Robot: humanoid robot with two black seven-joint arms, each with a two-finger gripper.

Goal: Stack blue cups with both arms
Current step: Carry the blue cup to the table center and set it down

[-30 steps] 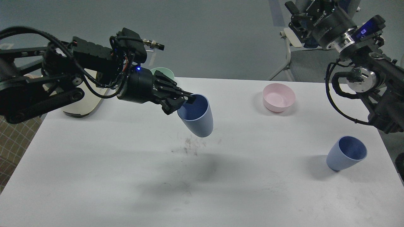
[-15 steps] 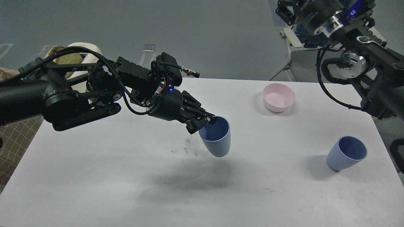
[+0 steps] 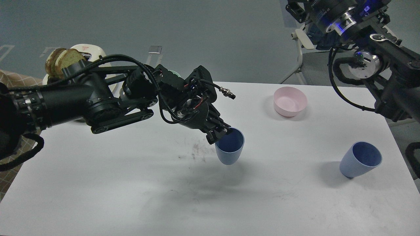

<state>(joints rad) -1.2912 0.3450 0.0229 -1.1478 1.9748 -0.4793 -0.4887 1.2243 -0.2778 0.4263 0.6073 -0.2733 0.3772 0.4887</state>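
Roughly midway: left gripper is clamped on the rim of one blue cup, held upright near the table centre. Second blue cup sits upright near the right edge, untouched, well apart. Right arm is raised; its claw is partly out of view, nesting not yet done.

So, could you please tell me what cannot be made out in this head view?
- Right pincer: cut off by the top edge.
- Mint-green bowl: almost wholly hidden behind the left arm.
- Held blue cup: whether its base touches the table is unclear.
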